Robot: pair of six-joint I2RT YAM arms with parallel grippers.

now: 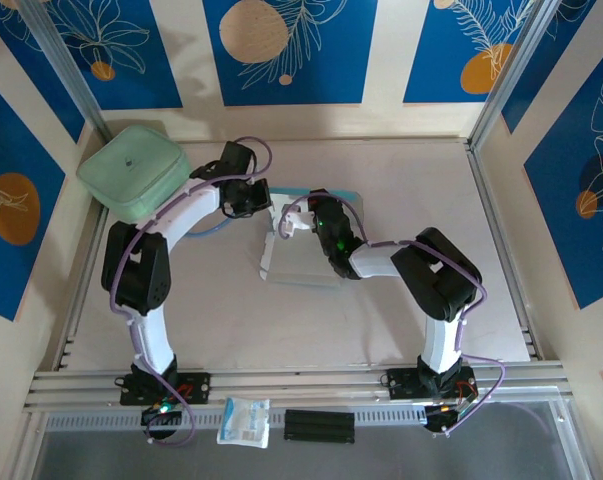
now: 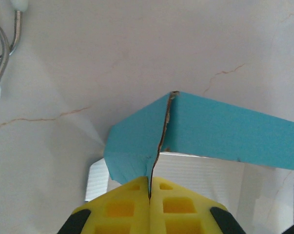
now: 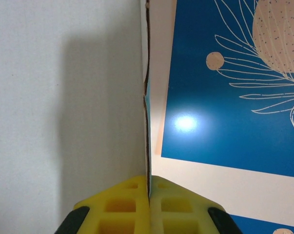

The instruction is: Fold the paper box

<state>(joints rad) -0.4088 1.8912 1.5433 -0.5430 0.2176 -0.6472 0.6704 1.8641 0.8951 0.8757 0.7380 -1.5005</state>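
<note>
1. While both arms are pinching the paper box near the middle of the counter, keep an eye on the far-left corner. The pale green case sits just beside the left arm, and a wide sweep of that arm could knock it.

2. Your left gripper is closed on the thin edge of a light blue flap and holds only the rim. That edge looks ragged along the pinch line. A hard pull could tear it, and a quick one could slide the card out of the grip.

3. The box lies between the two grippers, its white panel low on the counter and a blue wall raised at the far side. If the arms pull apart or twist against each other, the thin card will likely buckle away from its creases, leaving a crooked fold.

4. Your right gripper is also clamped shut on a cardboard edge, with the white face to its left. I cannot tell how deep that bite goes, and a shallow one may slip. From above, the two grippers sit near each other, so moving either one inward risks a collision.
</note>
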